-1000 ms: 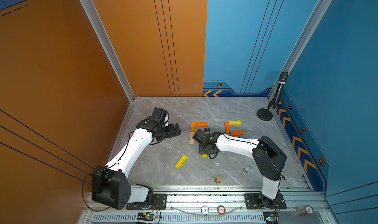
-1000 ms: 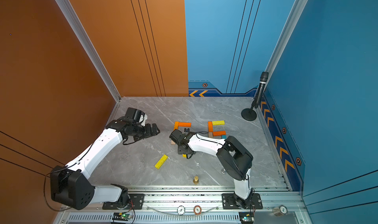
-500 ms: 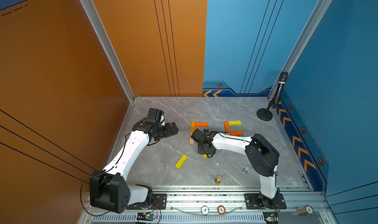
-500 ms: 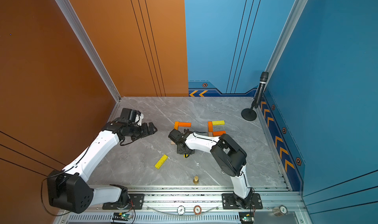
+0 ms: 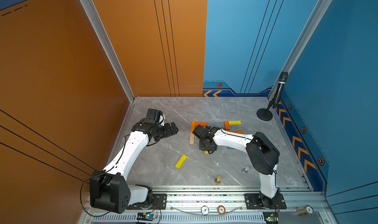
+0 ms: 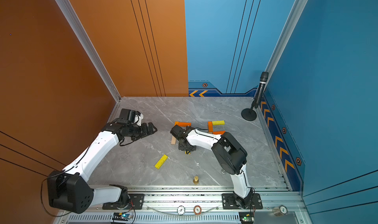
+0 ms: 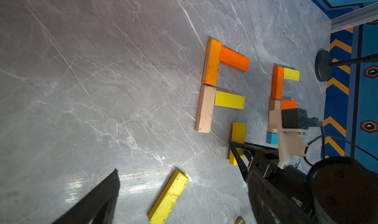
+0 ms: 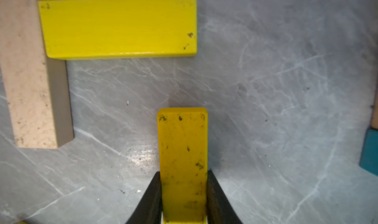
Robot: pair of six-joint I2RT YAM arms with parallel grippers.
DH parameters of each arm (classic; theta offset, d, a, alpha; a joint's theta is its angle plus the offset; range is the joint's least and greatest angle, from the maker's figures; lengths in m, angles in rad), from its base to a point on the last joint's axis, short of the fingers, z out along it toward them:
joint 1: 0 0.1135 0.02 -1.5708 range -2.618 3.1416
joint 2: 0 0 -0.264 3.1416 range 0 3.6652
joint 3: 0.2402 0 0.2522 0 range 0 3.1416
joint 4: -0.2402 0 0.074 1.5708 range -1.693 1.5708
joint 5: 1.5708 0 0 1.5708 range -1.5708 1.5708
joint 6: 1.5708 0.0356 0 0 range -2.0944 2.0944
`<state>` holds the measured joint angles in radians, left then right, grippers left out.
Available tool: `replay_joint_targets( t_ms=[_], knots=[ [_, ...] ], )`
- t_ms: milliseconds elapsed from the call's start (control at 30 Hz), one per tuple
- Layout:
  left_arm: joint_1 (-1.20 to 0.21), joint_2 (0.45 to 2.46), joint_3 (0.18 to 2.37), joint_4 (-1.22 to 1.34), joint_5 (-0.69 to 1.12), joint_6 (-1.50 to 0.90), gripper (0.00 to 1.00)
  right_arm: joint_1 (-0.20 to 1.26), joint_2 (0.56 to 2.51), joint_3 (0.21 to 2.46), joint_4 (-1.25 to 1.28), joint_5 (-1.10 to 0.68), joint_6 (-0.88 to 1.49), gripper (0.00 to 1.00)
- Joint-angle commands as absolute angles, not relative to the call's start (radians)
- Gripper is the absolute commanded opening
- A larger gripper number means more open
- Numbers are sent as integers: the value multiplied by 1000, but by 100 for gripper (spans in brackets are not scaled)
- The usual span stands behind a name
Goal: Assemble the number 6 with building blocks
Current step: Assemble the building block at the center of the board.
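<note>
Over the desk (image 5: 204,110), the left tool (image 5: 173,129) hangs left of centre in a top view, its jaws spread wide with nothing between them. At centre the right tool (image 8: 183,178) is pinched tight on a yellow block (image 8: 182,147), just below the unfinished 6 (image 7: 206,98) of two orange, one tan and one yellow blocks; whether that block touches the desk is hard to tell. A spare yellow block (image 5: 181,161) lies lower left of centre.

On the grey marble table (image 7: 81,69), orange planks (image 7: 212,63) form a corner. A tan plank (image 7: 204,110) continues one end to end, with a yellow crossbar plank (image 7: 229,100) touching its side. The right gripper (image 7: 237,149) clamps a second yellow plank (image 7: 238,133), and a loose yellow plank (image 7: 169,196) lies apart.
</note>
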<state>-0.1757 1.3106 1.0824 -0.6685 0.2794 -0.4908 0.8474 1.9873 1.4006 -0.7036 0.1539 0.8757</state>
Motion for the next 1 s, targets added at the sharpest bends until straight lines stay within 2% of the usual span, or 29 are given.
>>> replay_joint_targets(
  t_ms=[0,967],
  knots=[
    [-165,1305,1072,-661,308,-496,97,837,2028,1446,-757,154,850,33],
    [-149,1296,1061,-648,330,-507,96,820,2113,1503,-768,138,836,33]
  ],
)
